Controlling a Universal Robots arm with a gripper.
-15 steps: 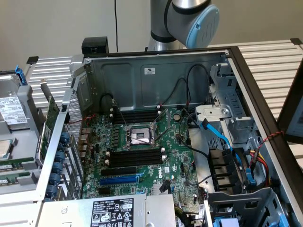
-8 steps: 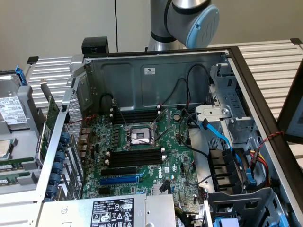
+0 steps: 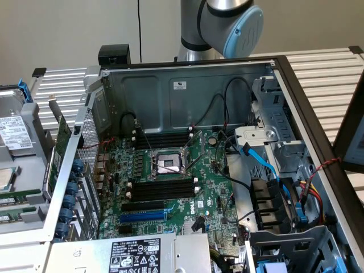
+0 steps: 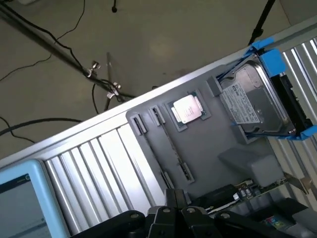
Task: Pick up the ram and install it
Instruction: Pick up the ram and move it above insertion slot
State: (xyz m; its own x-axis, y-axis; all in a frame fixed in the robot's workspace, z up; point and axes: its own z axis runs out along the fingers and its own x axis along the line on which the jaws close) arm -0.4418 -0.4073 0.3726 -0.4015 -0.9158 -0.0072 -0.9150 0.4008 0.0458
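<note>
The gripper [image 4: 176, 201] is hanging above the gray tray [image 4: 208, 148], and I cannot tell whether it is wide or narrow. The ram [image 3: 12, 200] is standing on edge in that tray below it, outside the case wall [image 3: 85, 148]. A skewed descent is risking a knock on the processor [image 4: 187, 108] beyond the gripper, or on the upright green card [image 3: 60, 151] near it. Room is lying open overhead, while the tray's ridges are crowding the stick.

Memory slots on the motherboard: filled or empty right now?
Empty. The black slots beside the CPU socket lie bare in the exterior view, with nothing seated in them.
</note>
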